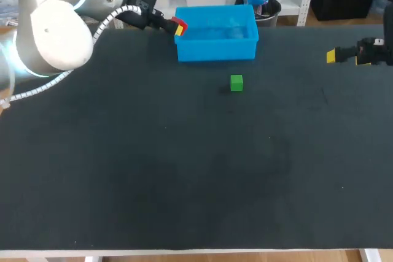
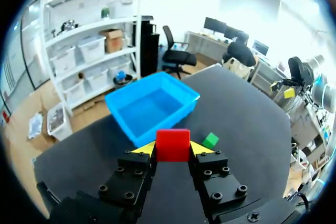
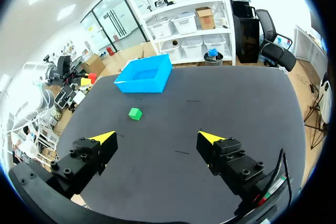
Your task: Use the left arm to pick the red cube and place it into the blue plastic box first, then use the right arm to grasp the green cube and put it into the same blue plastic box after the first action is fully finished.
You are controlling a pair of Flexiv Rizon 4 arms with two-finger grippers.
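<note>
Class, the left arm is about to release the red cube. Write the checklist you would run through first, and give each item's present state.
1. Left gripper shut on the red cube: ok, a finger presses each side.
2. Red cube fully over the inside of the blue plastic box: cannot tell; the head view shows it at the box's left rim.
3. Box free to receive it: ok, nothing shows inside.
4. Green cube out of the way: ok, it sits on the table in front of the box.
5. Right gripper waiting: ok, open, holding nothing, far off to the right.
</note>
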